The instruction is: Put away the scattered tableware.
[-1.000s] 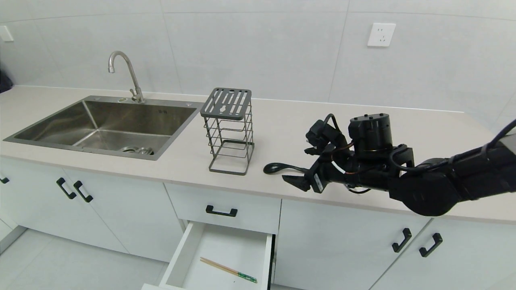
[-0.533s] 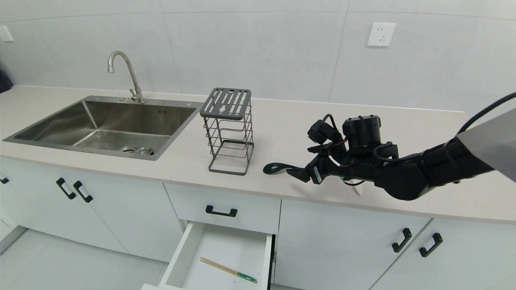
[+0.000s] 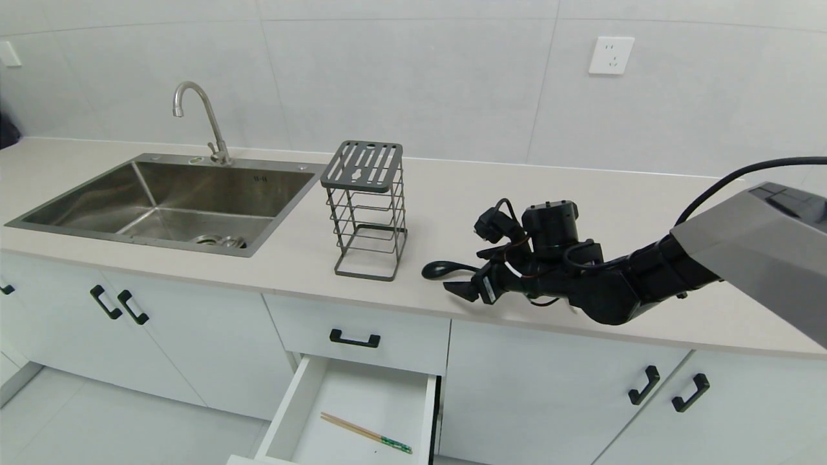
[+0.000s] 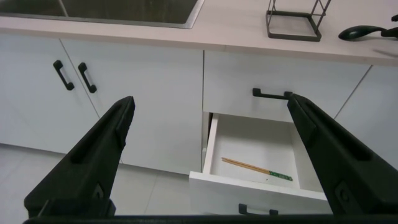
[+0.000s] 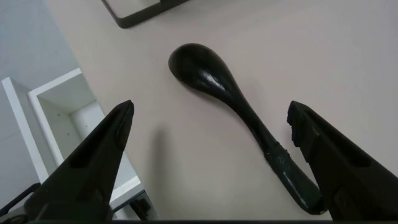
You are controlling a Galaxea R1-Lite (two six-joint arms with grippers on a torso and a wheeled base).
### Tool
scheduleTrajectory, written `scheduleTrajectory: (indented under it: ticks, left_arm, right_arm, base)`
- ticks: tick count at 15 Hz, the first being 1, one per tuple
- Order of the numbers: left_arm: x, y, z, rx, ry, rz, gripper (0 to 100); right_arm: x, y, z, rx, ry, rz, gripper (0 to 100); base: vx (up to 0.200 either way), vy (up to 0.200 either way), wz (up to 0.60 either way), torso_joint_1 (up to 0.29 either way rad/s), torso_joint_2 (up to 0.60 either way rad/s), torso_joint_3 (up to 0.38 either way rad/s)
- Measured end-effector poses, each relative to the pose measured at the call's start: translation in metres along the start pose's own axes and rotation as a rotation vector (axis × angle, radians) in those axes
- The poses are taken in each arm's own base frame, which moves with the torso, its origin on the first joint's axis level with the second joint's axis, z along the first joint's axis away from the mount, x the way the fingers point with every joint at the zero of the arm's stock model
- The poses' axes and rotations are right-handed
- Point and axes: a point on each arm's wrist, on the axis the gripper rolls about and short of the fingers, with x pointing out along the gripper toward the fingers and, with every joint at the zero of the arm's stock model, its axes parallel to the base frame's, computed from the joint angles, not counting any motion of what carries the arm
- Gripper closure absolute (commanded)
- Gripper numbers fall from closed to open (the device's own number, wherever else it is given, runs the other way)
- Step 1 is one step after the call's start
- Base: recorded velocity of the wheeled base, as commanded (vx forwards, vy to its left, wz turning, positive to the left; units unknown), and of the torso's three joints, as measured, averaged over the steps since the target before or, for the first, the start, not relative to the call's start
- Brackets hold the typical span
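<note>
A black spoon (image 3: 444,268) lies on the beige counter (image 3: 452,213) just right of the wire rack, its bowl toward the rack. My right gripper (image 3: 466,280) hovers open low over the spoon's handle end. In the right wrist view the spoon (image 5: 208,73) lies between the spread fingers of the right gripper (image 5: 209,109). Below the counter, an open white drawer (image 3: 284,413) holds a pair of chopsticks (image 3: 366,433). My left gripper (image 4: 209,102) is open and holds nothing, out in front of the cabinets, facing the drawer (image 4: 209,149) and the chopsticks (image 4: 257,168).
A dark wire rack (image 3: 368,210) stands on the counter left of the spoon. Farther left are a steel sink (image 3: 97,194) and a faucet (image 3: 200,116). Cabinet doors with black handles (image 3: 119,303) run below. The counter's front edge is close to the spoon.
My right arm has stretched leftward and sunk toward the counter, bringing its open gripper nearer the spoon's handle. The spoon, drawer and chopsticks have stayed put.
</note>
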Motion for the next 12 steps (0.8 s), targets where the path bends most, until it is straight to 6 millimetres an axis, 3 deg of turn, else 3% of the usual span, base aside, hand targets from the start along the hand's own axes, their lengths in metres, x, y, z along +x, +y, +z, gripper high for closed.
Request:
scheduleTrajectory:
  ticks: [10,11,12]
  left_arm:
    - [0.0,0.0,0.0,0.0,0.0,0.0,0]
    - [0.0,0.0,0.0,0.0,0.0,0.0,0]
    - [0.0,0.0,0.0,0.0,0.0,0.0,0]
  right_arm:
    - [0.027,-0.006,-0.013,0.034,0.019,-0.005,0]
    - [0.03,-0.007,-0.013,0.041,0.017,-0.011,100]
    - [0.032,-0.007,-0.013,0.048,0.02,-0.02,100]
  base:
    - [0.0,0.0,0.0,0.0,0.0,0.0]
    - [0.0,0.0,0.0,0.0,0.0,0.0]
    - [0.0,0.0,0.0,0.0,0.0,0.0]
